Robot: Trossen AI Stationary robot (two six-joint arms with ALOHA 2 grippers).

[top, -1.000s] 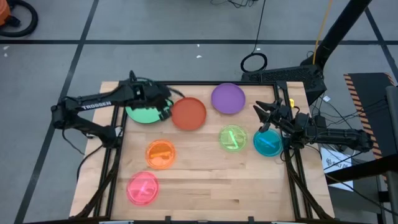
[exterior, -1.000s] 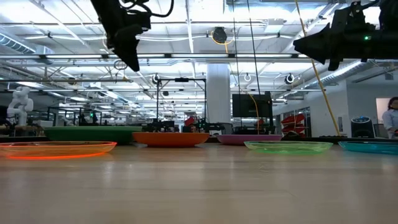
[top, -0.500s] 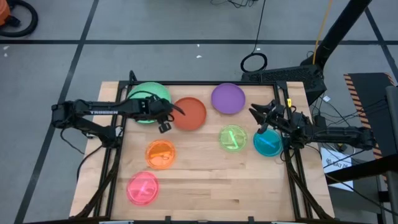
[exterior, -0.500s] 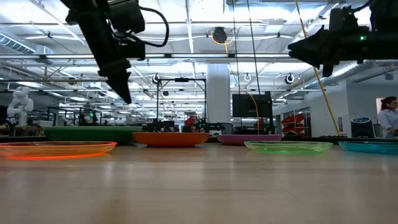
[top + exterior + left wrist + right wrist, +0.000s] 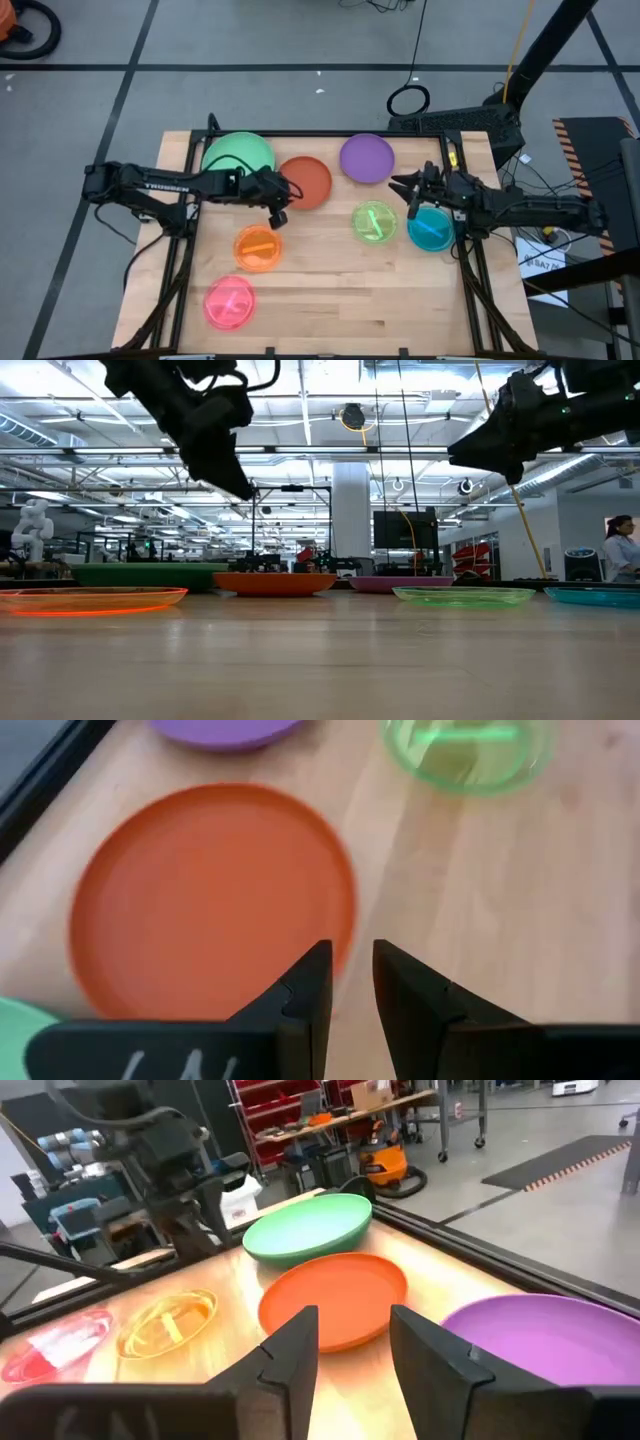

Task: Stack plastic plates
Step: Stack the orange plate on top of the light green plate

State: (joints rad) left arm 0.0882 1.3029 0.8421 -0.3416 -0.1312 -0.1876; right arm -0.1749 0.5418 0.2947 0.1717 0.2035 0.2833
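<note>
Left gripper shifted off the green plate toward the red-orange plate; nothing carried.

The left gripper [image 5: 278,205] had been moved from over the green plate [image 5: 238,153] to the near edge of the red-orange plate [image 5: 304,181]; its jaws were kept slightly apart, empty, clear of the plate. The right gripper [image 5: 407,192] had been swung inward beside the lime plate [image 5: 375,221], parted, holding nothing. Beyond, the purple plate [image 5: 366,158] was left flat at the far edge.

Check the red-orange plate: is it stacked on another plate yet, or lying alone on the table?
Alone. The red-orange plate lies flat on the wooden table, beside the light green plate, nothing on it.
</note>
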